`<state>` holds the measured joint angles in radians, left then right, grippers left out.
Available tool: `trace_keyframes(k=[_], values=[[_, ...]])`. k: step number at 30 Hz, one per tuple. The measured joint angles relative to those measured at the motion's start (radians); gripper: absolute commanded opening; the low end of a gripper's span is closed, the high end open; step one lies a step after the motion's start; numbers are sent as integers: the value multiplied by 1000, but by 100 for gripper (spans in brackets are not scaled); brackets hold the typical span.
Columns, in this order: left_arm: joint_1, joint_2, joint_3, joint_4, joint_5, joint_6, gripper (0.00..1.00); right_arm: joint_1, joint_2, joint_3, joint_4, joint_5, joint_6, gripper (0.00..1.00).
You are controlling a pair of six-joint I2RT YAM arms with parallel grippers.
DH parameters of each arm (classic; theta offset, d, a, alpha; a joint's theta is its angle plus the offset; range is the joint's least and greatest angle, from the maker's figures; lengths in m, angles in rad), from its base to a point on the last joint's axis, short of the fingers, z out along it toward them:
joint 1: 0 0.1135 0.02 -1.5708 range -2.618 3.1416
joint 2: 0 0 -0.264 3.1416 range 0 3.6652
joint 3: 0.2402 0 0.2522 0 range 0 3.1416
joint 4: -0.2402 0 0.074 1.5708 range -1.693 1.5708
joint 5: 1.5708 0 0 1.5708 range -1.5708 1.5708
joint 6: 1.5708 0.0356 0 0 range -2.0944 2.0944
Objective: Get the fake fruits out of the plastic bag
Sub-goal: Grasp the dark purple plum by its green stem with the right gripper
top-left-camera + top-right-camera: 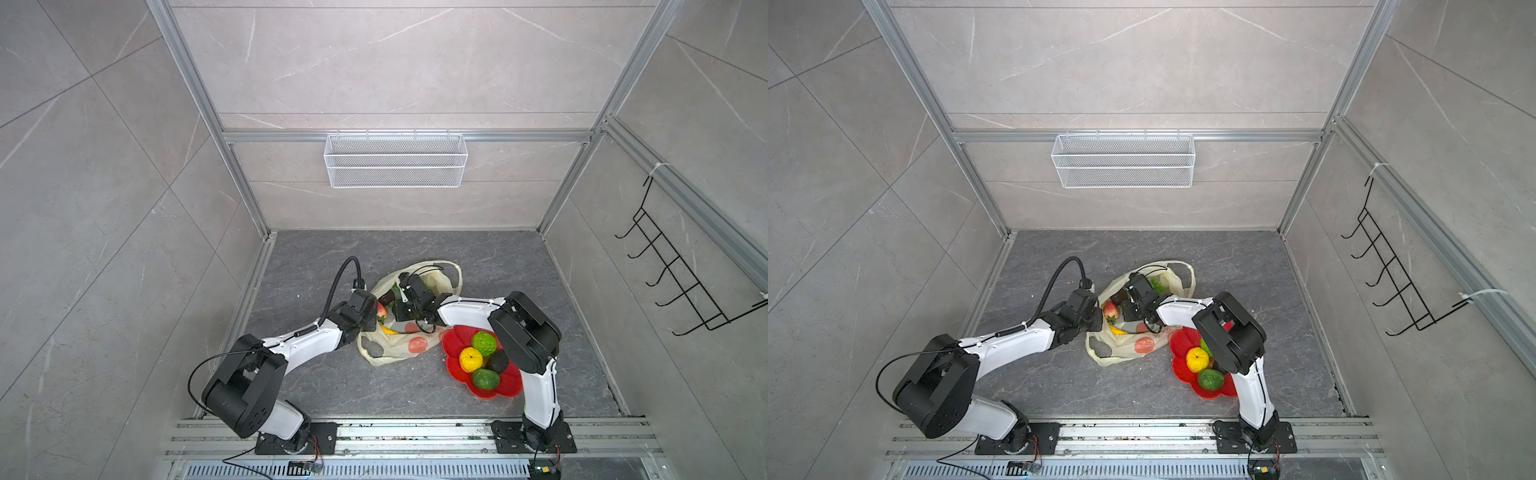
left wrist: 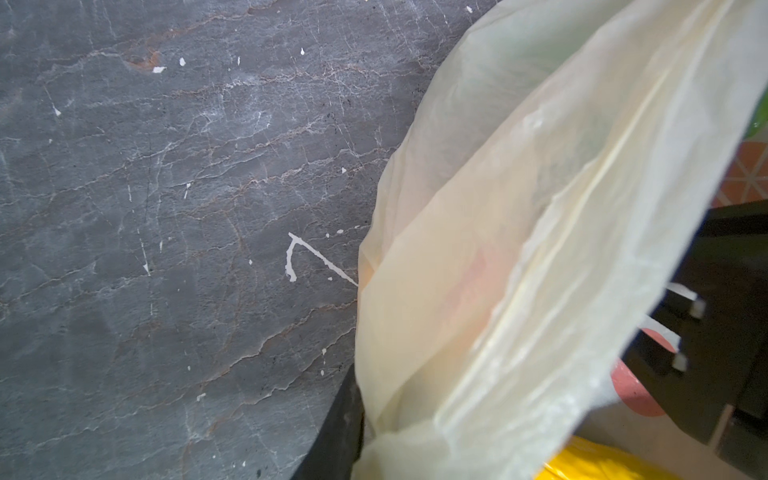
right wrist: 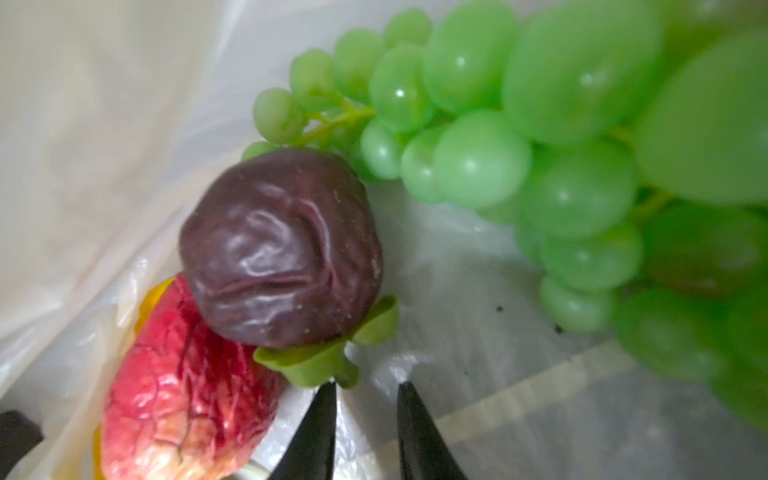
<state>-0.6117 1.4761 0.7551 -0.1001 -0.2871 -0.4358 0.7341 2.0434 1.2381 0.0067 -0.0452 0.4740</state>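
1. At centre of the dark stone tabletop (image 1: 332, 386): plastic bag (image 1: 390, 351) lies crumpled, mouth open upward. Pale yellow, translucent, orange-red round prints. One loop handle on near-left side, other on far side.
2. L side of bag: left gripper (image 1: 1094, 319) sits at bag's left rim. Left wrist view shows bag film gathered into a bunch against one dark finger (image 2: 332, 436), film fanning out from there. Gripper is clamped on that rim. 2nd finger hidden by film.
3. Inside bag mouth: right gripper (image 3: 365, 392), arm reaching across from R. Jaws narrowly apart, nothing between them, only bag film behind. One tip touches green leaf collar of the wrinkled dark-purple fruit (image 3: 282, 249).
4. Fruits in bag:
   - dark-purple fruit rests on the red strawberry (image 3: 183, 395).
   - green grape bunch (image 3: 540, 145) just beside it, touching at its far end.
   - yellow fruit (image 1: 388, 330) under strawberry, only part showing.
5. Fruits out of bag: red flower-shaped plate (image 1: 453, 361) just R of bag; contact btwn the two cannot be told. On it, clustered and touching:
   - bumpy green fruit (image 1: 484, 343)
   - yellow lemon-like ball (image 1: 471, 359)
   - dark avocado (image 1: 497, 361)
   - smooth green fruit (image 1: 485, 379)
6. Right arm's elbow overhangs plate's R side.
7. Walls: white mesh basket (image 1: 395, 160) on rear rail, black wire hook rack (image 1: 673, 270) on R wall.
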Motion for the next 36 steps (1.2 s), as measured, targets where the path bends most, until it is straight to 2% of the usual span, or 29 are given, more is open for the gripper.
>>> trace_keyframes(k=[13, 24, 36], values=[[1, 0, 0, 0, 0, 0, 20, 0, 35, 5, 89, 4, -51, 25], [1, 0, 0, 0, 0, 0, 20, 5, 46, 6, 117, 20, -79, 11], [2, 3, 0, 0, 0, 0, 20, 40, 8, 21, -21, 57, -82, 5]])
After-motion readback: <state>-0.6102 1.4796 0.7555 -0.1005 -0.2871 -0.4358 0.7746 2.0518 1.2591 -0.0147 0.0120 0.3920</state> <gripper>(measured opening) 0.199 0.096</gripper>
